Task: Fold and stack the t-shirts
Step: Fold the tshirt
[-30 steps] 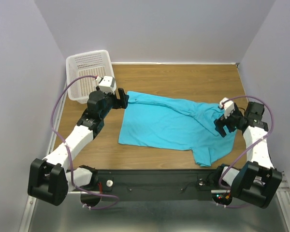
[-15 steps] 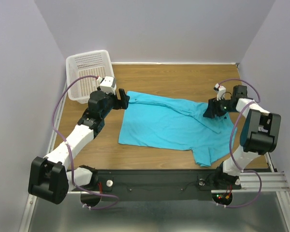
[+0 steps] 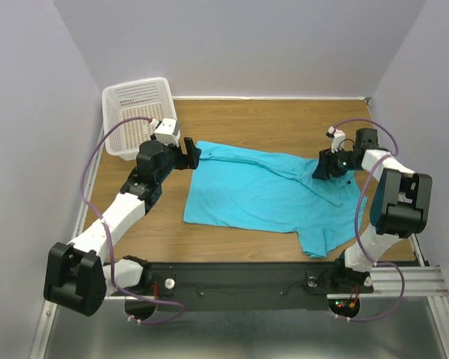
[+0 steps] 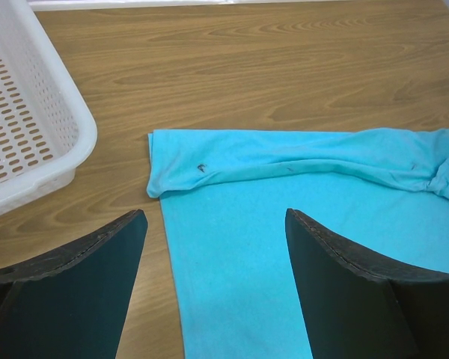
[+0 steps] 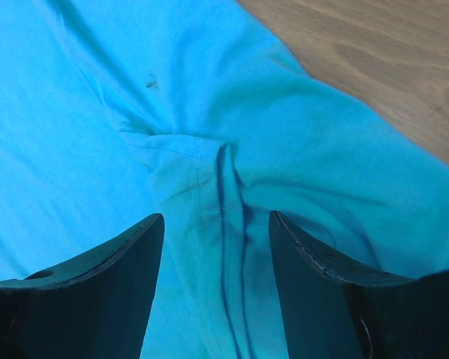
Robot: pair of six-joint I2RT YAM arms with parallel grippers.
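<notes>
Turquoise t-shirt (image 3: 247,194): spread rumpled on the wooden table (image 3: 284,123), centre to right, with a sleeve hanging toward the near edge. Collar and buttons are hard to make out.
Left gripper (image 4: 215,213): fingers wide apart, holding nothing, above the shirt's far left corner.
Right gripper (image 5: 215,217): fingers partly apart, straddling a bunched fold at the shirt's right. Contact cannot be told, and its tips are hidden from above.
White basket (image 3: 135,81): far left, cut off in the left wrist view.

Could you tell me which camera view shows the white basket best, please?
The top external view: the whole white basket shows at the table's far left corner. The left wrist view catches only one corner; the right wrist view shows none of it.
</notes>
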